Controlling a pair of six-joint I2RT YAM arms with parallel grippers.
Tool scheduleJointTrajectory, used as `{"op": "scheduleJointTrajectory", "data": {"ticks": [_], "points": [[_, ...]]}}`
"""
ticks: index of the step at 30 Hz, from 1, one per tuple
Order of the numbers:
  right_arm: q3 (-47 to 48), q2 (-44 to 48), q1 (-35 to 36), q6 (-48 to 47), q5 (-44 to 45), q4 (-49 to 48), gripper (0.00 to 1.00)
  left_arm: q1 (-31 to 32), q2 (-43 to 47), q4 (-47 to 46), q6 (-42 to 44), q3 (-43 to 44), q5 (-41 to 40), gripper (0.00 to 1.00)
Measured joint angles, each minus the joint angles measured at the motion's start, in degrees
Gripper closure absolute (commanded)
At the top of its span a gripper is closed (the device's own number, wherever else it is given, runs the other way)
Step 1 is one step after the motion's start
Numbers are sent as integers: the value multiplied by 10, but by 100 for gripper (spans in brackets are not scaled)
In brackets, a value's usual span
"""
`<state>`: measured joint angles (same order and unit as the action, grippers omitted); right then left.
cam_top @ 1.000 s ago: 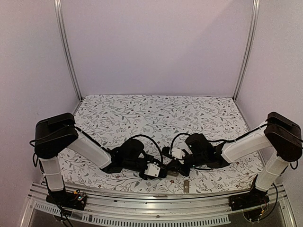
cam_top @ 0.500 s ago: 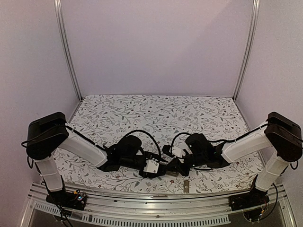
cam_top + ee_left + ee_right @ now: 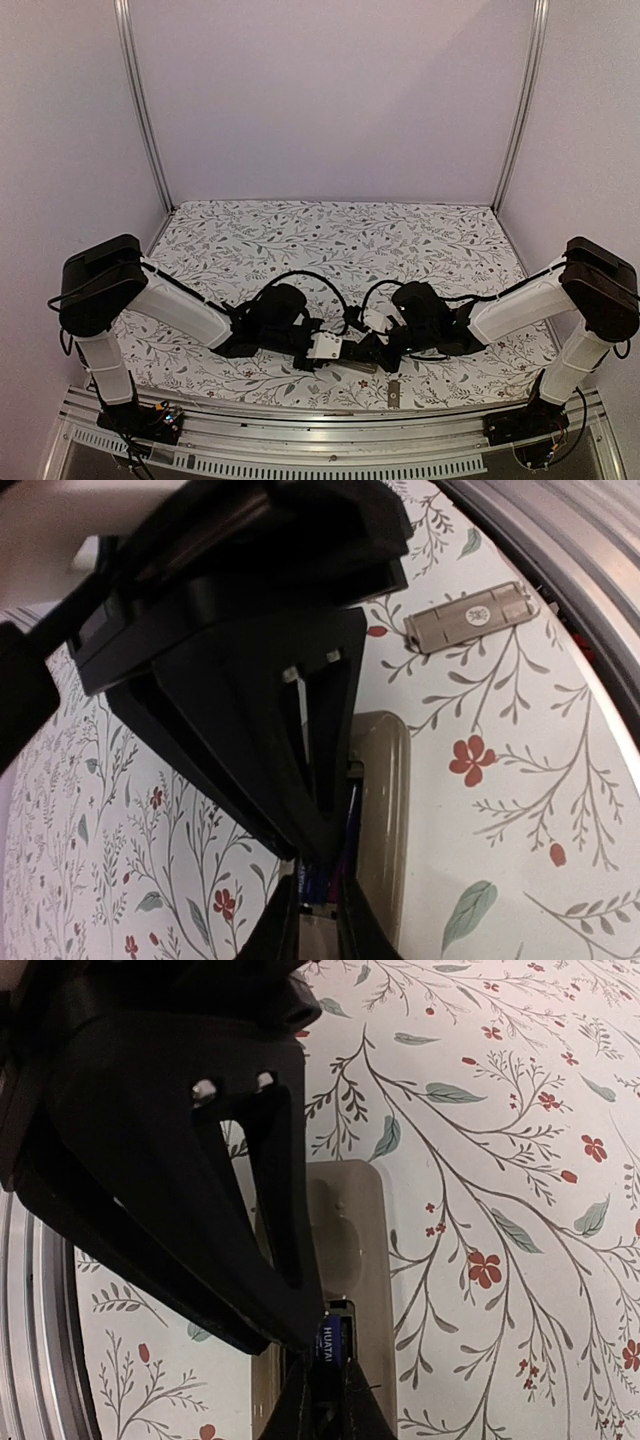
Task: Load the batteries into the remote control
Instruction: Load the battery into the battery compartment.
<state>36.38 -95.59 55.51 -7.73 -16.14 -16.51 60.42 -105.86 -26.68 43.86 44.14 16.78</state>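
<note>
Seating a battery (image 3: pixel 328 1345) into the remote control (image 3: pixel 350 1230), back-up on the flowered cloth (image 3: pixel 520 1140), with left gripper (image 3: pixel 318 848) and right gripper (image 3: pixel 303 1335) both pressed nearly together at it, no telling the holder; next, pressing it flat.

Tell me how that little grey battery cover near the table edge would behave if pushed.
The cover lies flat and looks thin, so it would probably slide, not roll. It seems light plastic, likely skidding easily. Lying close to the metal rail, a push that way might lodge it there.
</note>
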Motion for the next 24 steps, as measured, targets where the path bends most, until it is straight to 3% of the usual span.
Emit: {"op": "scheduleJointTrajectory", "data": {"ticks": [15,24], "points": [[0,0,0,-1,0,0,93,-9,-7,27,-20,15,-18,86],[0,0,0,0,2,0,93,-9,-7,84,-94,41,-7,83]]}}
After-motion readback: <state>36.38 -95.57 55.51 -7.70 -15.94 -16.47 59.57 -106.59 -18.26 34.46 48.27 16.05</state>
